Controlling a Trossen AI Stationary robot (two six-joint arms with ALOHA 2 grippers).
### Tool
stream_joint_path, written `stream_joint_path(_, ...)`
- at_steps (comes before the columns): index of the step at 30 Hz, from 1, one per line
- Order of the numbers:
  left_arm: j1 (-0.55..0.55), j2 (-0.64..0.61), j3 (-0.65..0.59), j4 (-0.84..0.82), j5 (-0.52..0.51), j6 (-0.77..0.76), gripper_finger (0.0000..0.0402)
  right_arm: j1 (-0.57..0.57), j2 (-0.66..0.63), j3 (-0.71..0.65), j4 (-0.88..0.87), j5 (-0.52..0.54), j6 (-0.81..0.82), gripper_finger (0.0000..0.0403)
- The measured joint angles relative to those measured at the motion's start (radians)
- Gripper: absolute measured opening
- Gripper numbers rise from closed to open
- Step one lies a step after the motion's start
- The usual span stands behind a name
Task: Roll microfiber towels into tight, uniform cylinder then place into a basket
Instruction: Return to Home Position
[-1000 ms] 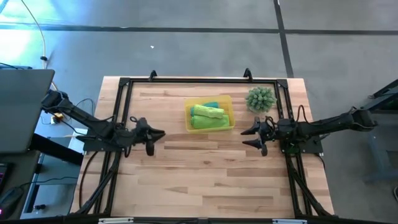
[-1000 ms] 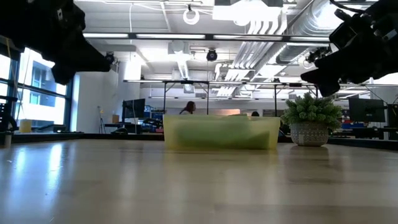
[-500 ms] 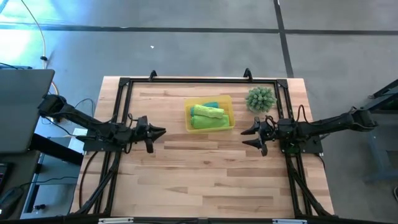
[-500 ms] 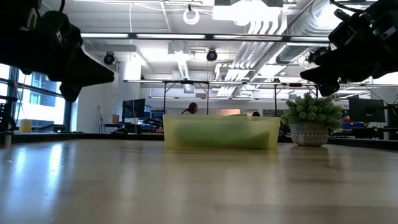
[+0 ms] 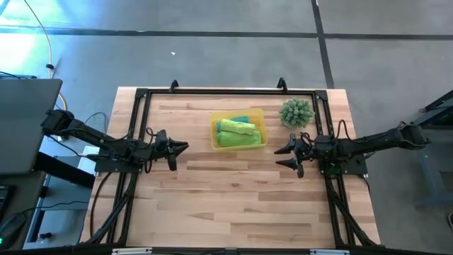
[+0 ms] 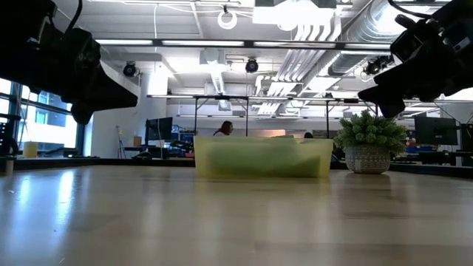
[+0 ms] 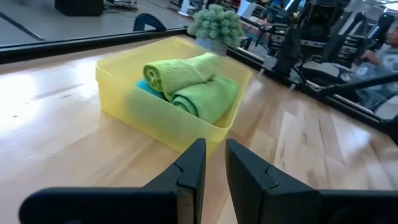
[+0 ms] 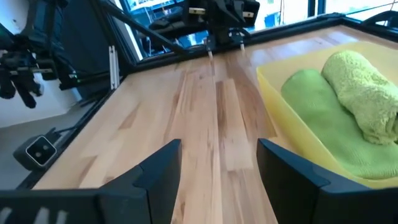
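Lime-green rolled towels [image 5: 236,132], with what looks like a teal one beneath, lie in the yellow basket [image 5: 214,136], long axes across the table. Left gripper [image 5: 178,149], fingers nearly closed on nothing, and right gripper [image 5: 280,154], fingers spread and empty, flank it, both well apart.

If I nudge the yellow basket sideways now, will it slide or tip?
Probably slide: the basket is shallow and wide-based, sitting flat on smooth wood. It likely moves easily, being thin translucent plastic holding only rolled towels. The top roll rests on the other towels, so a sharp shove might roll it off.
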Motion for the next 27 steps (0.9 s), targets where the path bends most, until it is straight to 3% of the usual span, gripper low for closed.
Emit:
stream_joint_path(13,0.0,-0.036,0.001,-0.01,0.007,0.0,0.0051,0.0,-0.033,0.0,-0.145,0.0,0.0,0.0199)
stream_joint_path(21,0.0,-0.211,0.001,-0.01,0.006,0.0,0.0051,-0.006,-0.269,0.0,-0.377,0.0,0.0,0.0199)
stream_joint_path(27,0.0,-0.321,0.001,-0.01,0.004,0.0,0.0051,-0.062,-0.454,0.001,-0.379,0.0,0.0,0.0199)
